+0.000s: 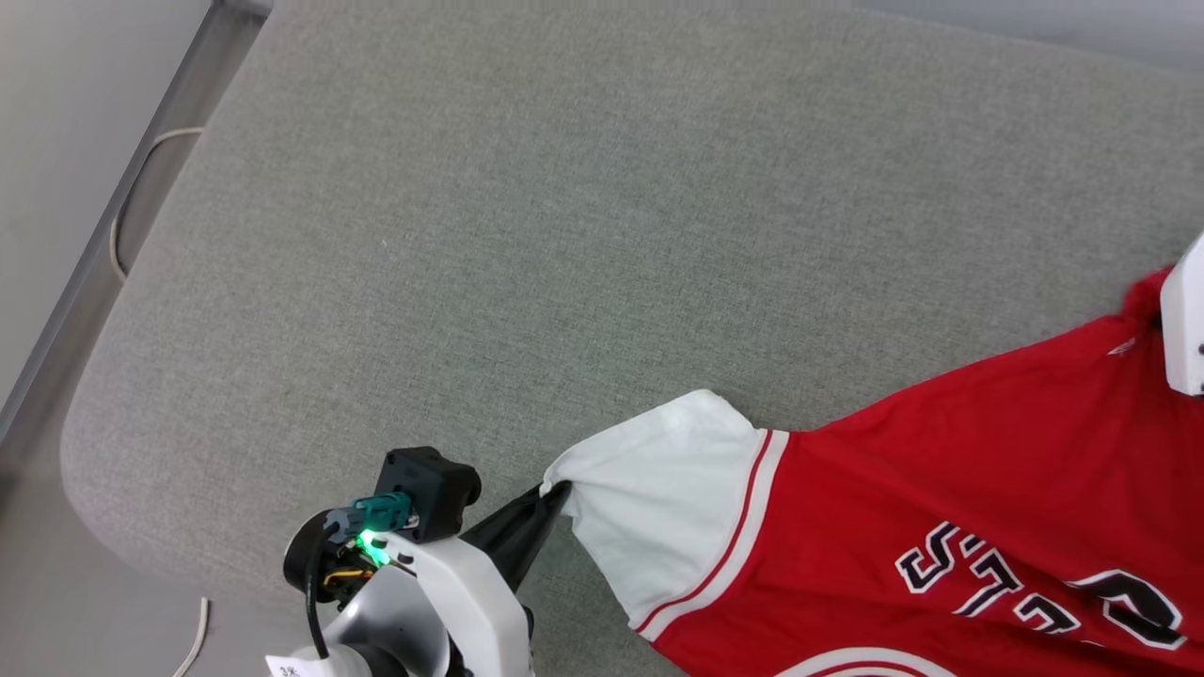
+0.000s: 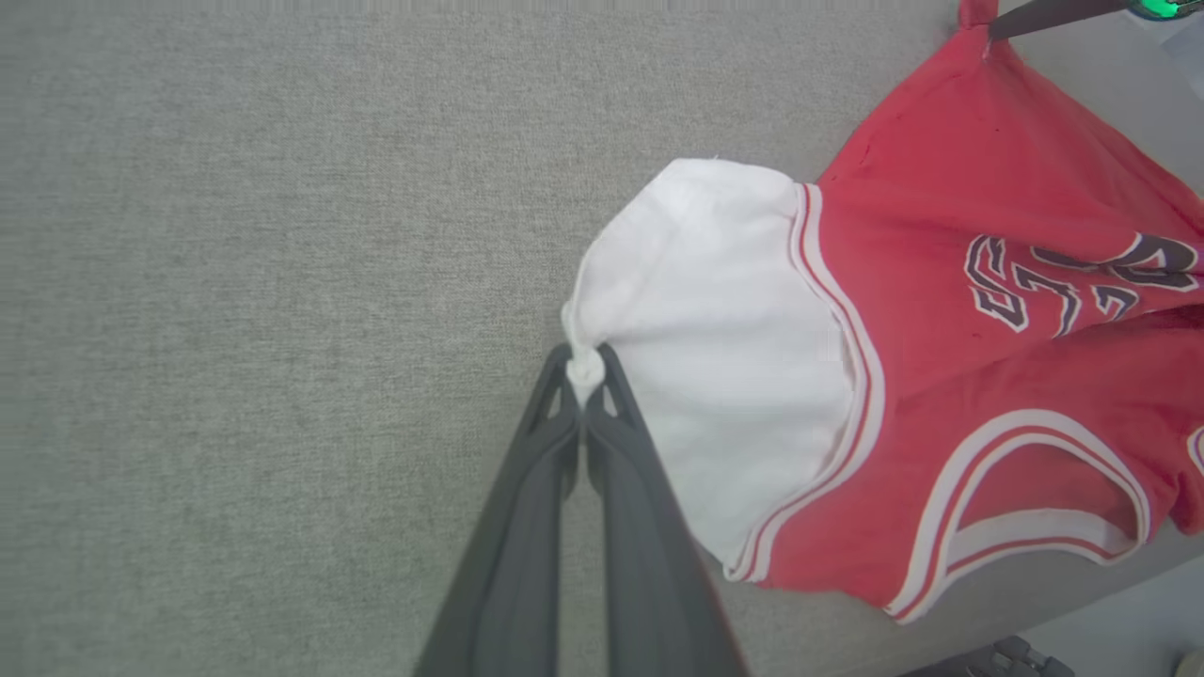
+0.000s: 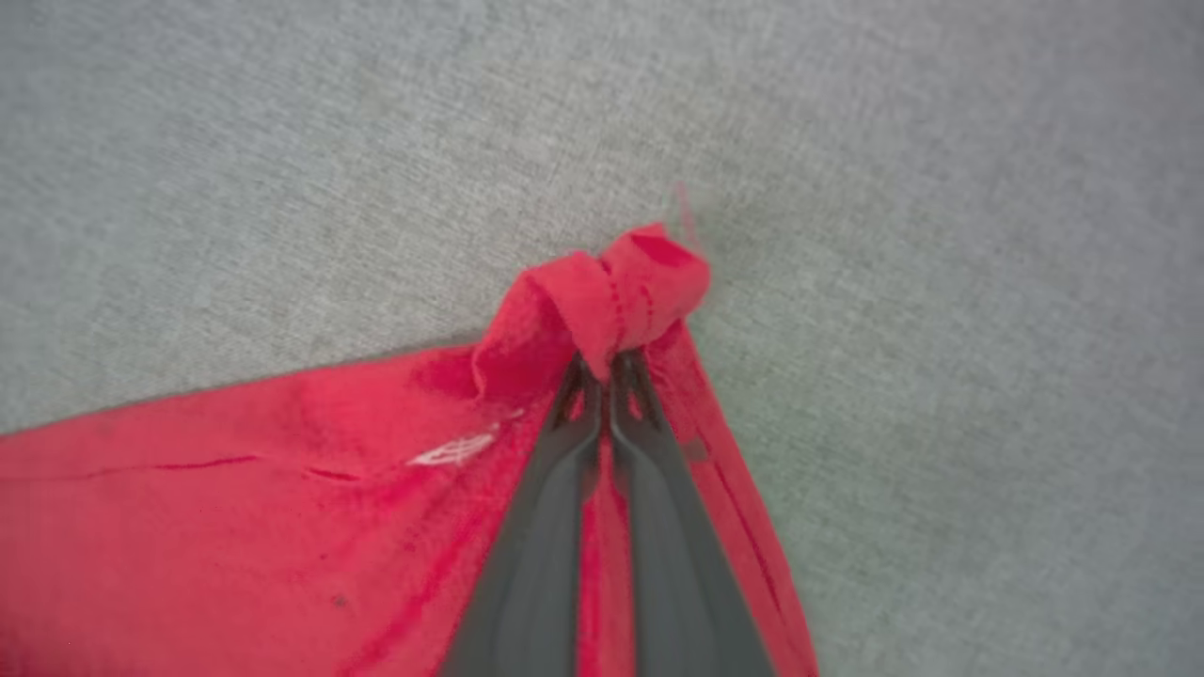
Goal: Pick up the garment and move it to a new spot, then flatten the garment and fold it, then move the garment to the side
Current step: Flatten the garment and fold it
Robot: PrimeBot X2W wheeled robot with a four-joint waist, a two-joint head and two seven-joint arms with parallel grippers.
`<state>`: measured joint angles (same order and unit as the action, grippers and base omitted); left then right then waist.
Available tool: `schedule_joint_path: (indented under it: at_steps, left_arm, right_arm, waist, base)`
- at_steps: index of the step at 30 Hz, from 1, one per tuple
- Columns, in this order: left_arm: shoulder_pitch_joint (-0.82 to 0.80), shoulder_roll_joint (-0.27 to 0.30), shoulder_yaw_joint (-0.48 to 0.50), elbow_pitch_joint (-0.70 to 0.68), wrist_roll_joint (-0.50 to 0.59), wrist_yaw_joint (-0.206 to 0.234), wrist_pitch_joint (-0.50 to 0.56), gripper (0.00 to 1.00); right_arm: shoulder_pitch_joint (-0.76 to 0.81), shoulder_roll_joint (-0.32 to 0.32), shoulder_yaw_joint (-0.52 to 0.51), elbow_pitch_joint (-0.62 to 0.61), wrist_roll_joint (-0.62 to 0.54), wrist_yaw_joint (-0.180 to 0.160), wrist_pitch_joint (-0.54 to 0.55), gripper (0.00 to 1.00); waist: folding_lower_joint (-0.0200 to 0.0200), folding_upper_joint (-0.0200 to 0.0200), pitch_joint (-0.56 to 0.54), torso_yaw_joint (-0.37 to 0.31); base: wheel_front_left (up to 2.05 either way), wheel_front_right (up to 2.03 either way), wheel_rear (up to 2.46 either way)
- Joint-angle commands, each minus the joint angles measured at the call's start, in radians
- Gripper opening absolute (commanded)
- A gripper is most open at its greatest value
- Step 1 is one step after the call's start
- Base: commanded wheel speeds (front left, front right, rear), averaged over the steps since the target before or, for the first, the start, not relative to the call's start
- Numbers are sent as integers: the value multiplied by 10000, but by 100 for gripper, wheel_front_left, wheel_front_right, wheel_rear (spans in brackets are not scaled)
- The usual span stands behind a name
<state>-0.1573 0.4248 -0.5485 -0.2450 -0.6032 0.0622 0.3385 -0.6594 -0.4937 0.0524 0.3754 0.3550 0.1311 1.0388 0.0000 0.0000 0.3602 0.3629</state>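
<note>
The garment [image 1: 941, 451], a red jersey with a white sleeve [image 1: 658, 489], striped trim and black lettering, lies spread on the grey cushioned surface [image 1: 564, 235], lettered side up. My left gripper [image 1: 557, 491] is shut on the tip of the white sleeve [image 2: 715, 310], which bunches between the dark fingers [image 2: 527, 527]. My right gripper [image 3: 607, 362] is shut on a rolled red corner of the garment [image 3: 611, 291]. In the head view the right arm shows only its white housing [image 1: 1185, 320], at the right edge over that corner. The left wrist view has the right fingers [image 2: 1044, 14] at its top right.
The grey cushion's rounded left edge [image 1: 80, 395] drops to a pale floor with a metal rail [image 1: 103, 235] and a thin cable [image 1: 118, 244]. Bare grey fabric [image 2: 282, 282] stretches left of and beyond the garment.
</note>
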Motion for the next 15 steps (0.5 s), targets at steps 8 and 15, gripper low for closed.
schedule_joint_path:
  at_steps: [8, 15]
  left_arm:
    - [176, 398, 460, -76, 67, 305, -199, 0]
    - [171, 849, 1079, -442, 329, 719, -490, 0]
  right_arm:
    - [-143, -93, 202, 299, 451, -8, -2070, 0]
    - [165, -206, 204, 149, 877, -8, -3617, 0]
  waist:
    - [0, 0, -1256, -707]
    - [0, 0, -2209, -1316]
  base:
    - [0, 0, 0]
    - [0, 0, 0]
